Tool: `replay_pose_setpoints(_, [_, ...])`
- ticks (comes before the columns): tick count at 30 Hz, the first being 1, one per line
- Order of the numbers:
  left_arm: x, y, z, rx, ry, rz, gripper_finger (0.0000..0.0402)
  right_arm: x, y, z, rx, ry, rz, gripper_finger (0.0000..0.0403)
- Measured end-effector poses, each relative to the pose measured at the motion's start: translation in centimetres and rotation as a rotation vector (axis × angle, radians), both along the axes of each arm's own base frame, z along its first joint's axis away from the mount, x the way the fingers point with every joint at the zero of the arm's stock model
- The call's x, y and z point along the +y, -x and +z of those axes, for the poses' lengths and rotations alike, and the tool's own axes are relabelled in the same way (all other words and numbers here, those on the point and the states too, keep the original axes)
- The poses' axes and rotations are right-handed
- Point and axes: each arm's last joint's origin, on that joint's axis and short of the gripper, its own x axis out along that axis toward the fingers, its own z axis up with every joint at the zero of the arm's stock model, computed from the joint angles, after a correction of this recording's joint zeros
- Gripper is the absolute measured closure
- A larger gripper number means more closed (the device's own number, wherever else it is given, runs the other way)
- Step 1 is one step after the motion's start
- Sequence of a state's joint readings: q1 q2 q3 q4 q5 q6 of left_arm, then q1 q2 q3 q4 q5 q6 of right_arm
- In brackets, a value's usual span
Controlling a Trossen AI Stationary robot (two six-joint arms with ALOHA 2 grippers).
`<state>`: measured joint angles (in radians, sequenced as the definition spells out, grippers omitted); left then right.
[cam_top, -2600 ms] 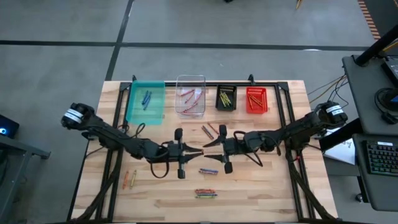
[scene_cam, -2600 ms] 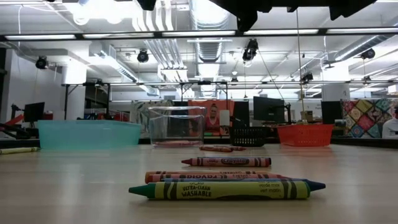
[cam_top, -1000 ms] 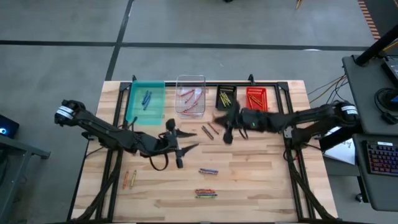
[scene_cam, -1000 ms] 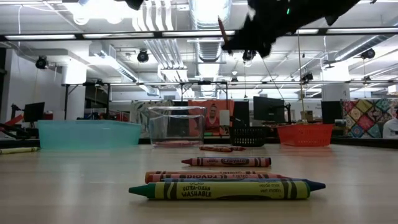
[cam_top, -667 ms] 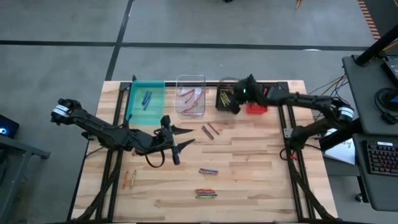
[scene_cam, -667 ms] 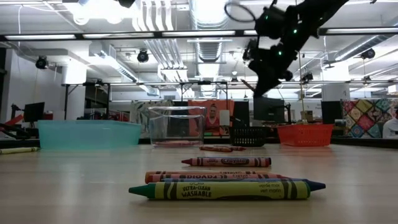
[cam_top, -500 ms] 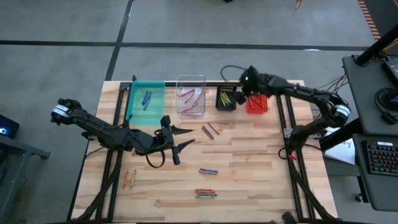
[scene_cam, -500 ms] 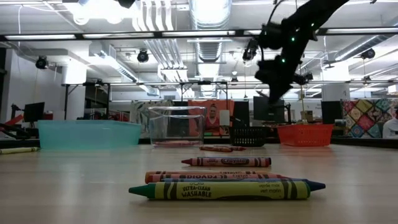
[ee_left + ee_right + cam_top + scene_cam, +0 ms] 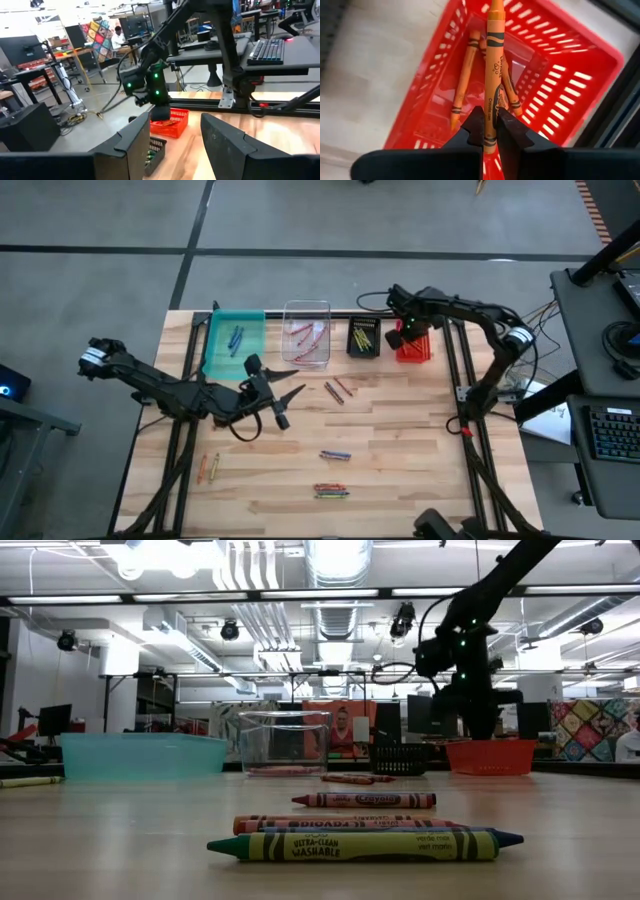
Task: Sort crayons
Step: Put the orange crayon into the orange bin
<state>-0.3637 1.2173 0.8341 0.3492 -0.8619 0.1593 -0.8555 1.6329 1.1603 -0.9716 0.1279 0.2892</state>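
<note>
Hanging over the red bin (image 9: 411, 340) at the table's far edge: right gripper (image 9: 488, 131), fingers pinched together on an orange crayon (image 9: 493, 75), held lengthwise out past the fingertips above the bin's inside. Three more orange crayons (image 9: 462, 77) lying on the red bin's floor below. Same gripper (image 9: 470, 690) seen just above the red bin (image 9: 490, 756) from table height.

Waiting above the table's middle-left, near the teal bin (image 9: 234, 343): left gripper (image 9: 282, 394), fingers (image 9: 235, 145) spread apart, nothing between them.

Blue crayons (image 9: 236, 339) in the teal bin, red ones (image 9: 305, 332) in the clear bin (image 9: 306, 334), yellow ones (image 9: 363, 334) in the black bin (image 9: 363, 338).

Loose on the table (image 9: 400, 470): three crayons (image 9: 336, 389) near the middle, two (image 9: 335, 455) nearer the front, a small cluster (image 9: 331, 491) at the front edge, and two (image 9: 207, 468) at the front left.
</note>
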Motion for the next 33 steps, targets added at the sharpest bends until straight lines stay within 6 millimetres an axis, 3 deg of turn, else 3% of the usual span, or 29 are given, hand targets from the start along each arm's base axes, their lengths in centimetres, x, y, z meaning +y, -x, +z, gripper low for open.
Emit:
replay_pose_setpoints(5, [0.1,0.0,0.1,0.006,-0.014,0.008,0.0242,-0.3,-0.2,-1.3,0.032,-0.033,0.002,0.0387])
replay_pose_setpoints(16, [0.1,0.1,0.0,0.007,-0.014,0.022,0.0242,-0.4,-0.4,-1.7,0.033,-0.034,-0.005,0.0387])
replay_pose_setpoints(25, [0.2,0.0,0.0,0.013,-0.017,0.028,0.0242,-0.3,0.0,-1.7,0.092,0.017,-0.188,0.0387])
replay_pose_setpoints(33, [0.2,0.0,-0.1,0.022,-0.02,0.028,0.0242,0.0,0.3,-2.7,0.11,-0.001,-0.204,0.0386])
